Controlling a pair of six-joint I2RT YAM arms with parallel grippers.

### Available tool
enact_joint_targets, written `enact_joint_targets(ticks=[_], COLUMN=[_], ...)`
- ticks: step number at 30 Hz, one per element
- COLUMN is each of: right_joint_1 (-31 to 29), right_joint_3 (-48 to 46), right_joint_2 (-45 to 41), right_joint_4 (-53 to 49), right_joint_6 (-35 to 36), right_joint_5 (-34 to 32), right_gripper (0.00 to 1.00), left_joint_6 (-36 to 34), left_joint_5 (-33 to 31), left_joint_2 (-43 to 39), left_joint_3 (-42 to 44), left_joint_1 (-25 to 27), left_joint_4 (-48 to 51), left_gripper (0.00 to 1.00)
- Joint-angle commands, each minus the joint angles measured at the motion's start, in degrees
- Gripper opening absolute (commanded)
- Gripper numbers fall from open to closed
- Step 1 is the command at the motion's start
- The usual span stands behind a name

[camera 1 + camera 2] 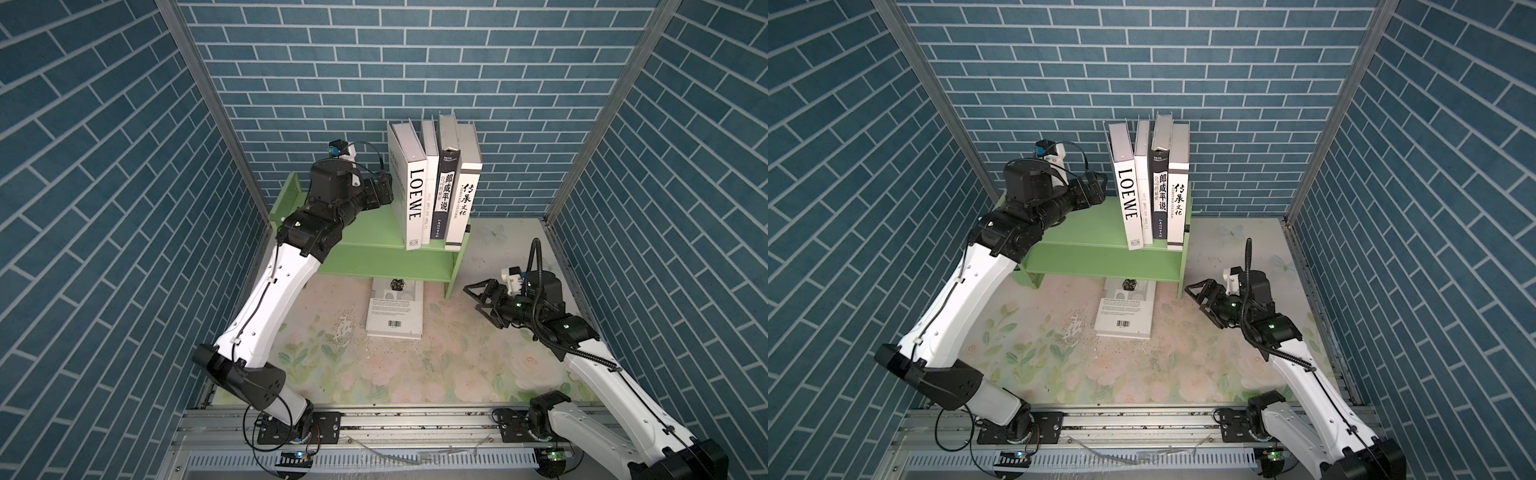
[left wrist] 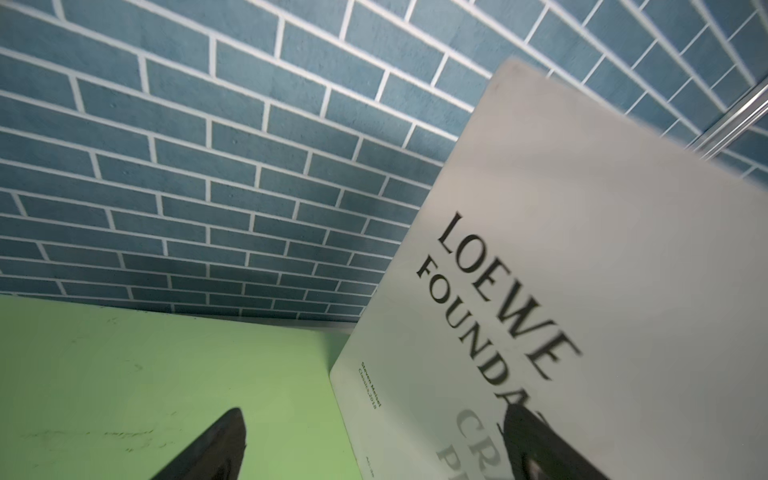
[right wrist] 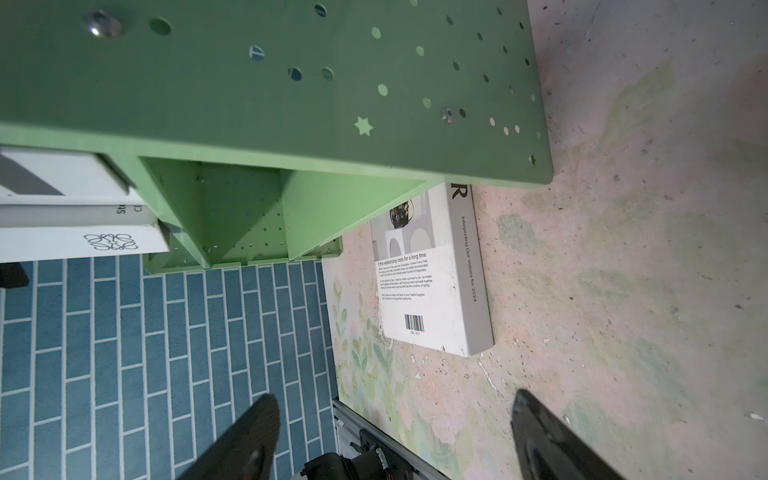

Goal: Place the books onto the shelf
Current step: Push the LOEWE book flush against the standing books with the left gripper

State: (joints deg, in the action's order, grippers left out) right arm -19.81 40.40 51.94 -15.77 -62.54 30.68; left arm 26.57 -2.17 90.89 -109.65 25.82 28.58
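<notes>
Several books stand upright at the right end of the green shelf (image 1: 365,235) (image 1: 1084,237). The leftmost is the white LOEWE book (image 1: 415,199) (image 1: 1128,199) (image 2: 582,249). Beside it stand a thin white book (image 1: 430,195), a black book (image 1: 446,195) and a white calligraphy book (image 1: 465,199). My left gripper (image 1: 384,193) (image 1: 1096,191) (image 2: 374,417) is open over the shelf top, one finger close against the LOEWE cover. Another white book (image 1: 395,316) (image 1: 1123,318) (image 3: 432,299) lies flat on the table, partly under the shelf. My right gripper (image 1: 471,297) (image 1: 1192,297) (image 3: 392,402) hangs open and empty to its right.
The shelf's perforated side panel (image 3: 291,104) stands close to my right gripper. Blue brick-pattern walls (image 1: 332,83) enclose the floral table top (image 1: 374,374) on three sides. An aluminium rail (image 1: 374,419) with the arm bases runs along the front edge.
</notes>
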Motion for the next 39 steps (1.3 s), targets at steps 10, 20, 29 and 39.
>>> enact_joint_targets(ticks=[10, 20, 29, 39], right_joint_1=[0.5, 0.6, 0.7, 0.7], right_joint_3=[1.5, 1.8, 1.1, 0.4], right_joint_2=[-1.8, -1.3, -2.5, -4.6], right_joint_4=[-2.1, -2.3, -2.3, -3.0], right_joint_6=[0.1, -0.2, -1.0, -1.3], right_joint_5=[-3.8, -5.1, -6.2, -6.5], right_gripper=[0.88, 0.88, 0.88, 0.88], left_joint_6=[2.2, 2.3, 3.1, 2.1], left_joint_5=[10.4, 17.5, 18.1, 13.9], left_joint_2=[8.0, 12.0, 11.5, 10.8], left_joint_3=[-2.3, -4.2, -2.9, -3.5], left_joint_1=[-4.7, -4.6, -3.6, -3.6], left_joint_4=[-7.6, -10.9, -13.0, -9.1], left_gripper=[0.99, 1.00, 1.00, 1.00])
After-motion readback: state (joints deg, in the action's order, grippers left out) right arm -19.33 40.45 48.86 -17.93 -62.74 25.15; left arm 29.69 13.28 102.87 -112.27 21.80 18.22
